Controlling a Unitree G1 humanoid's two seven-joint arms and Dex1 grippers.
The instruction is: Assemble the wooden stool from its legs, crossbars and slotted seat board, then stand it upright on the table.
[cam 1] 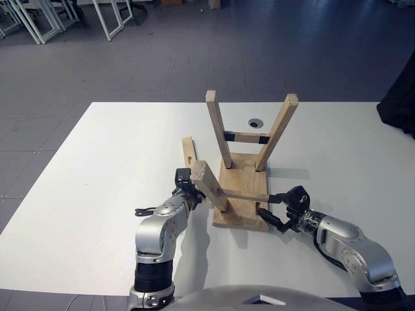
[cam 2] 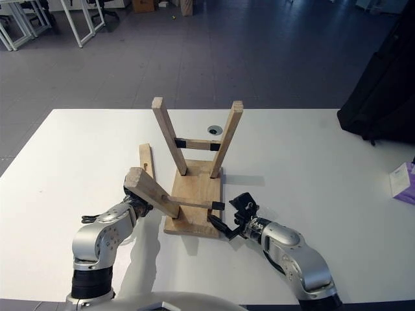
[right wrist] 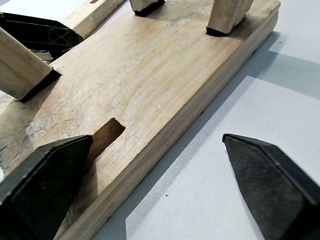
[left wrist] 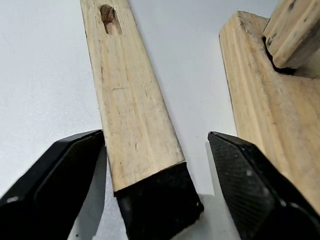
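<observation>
Risk on the left: loose leg (left wrist: pixel 135 100) slipping or swivelling out of the left tool (left wrist: pixel 155 135), now spread open, if closed on the black-capped end alone rather than further up the wood. Risk in the middle: near-left leg (cam 1: pixel 209 184), leaning in its slot, toppled together with its free-ended crossbar (cam 1: pixel 249 195) by any nudge to the seat board (right wrist: pixel 150 75). Risk on the right: board shoved across the bench (cam 1: pixel 97 181) by the right tool (right wrist: pixel 157 137), likewise spread wide and straddling the board's edge.

Loose leg flat on the bench, capped end between the left tool's fingers (left wrist: pixel 60 180), tight beside one, apart from the other, seat board just past that other finger. Empty slot (right wrist: pixel 105 137) just beside one finger of the right tool, bare bench under the other. Far legs (cam 1: pixel 218 128) upright, joined by the far crossbar (cam 1: pixel 246 137), well beyond both tools.
</observation>
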